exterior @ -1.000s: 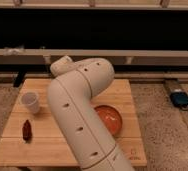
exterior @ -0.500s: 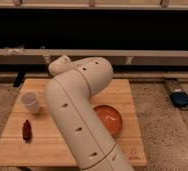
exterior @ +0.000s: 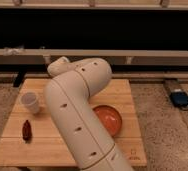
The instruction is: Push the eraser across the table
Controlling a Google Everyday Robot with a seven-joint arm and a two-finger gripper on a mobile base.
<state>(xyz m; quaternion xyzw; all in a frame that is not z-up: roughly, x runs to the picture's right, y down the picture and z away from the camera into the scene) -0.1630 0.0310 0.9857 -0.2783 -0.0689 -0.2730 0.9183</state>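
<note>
Camera view: white cup (exterior: 30,101), orange bowl (exterior: 112,120), gripper hidden behind arm (exterior: 79,112)

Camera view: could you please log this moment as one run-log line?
arm: over table | gripper: hidden behind arm, shut | eraser: not seen | white cup, red oblong, orange bowl: on table

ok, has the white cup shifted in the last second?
No. The white cup sits at the same spot by the table's left edge, behind the dark red object. The gripper is out of sight behind the arm.
</note>
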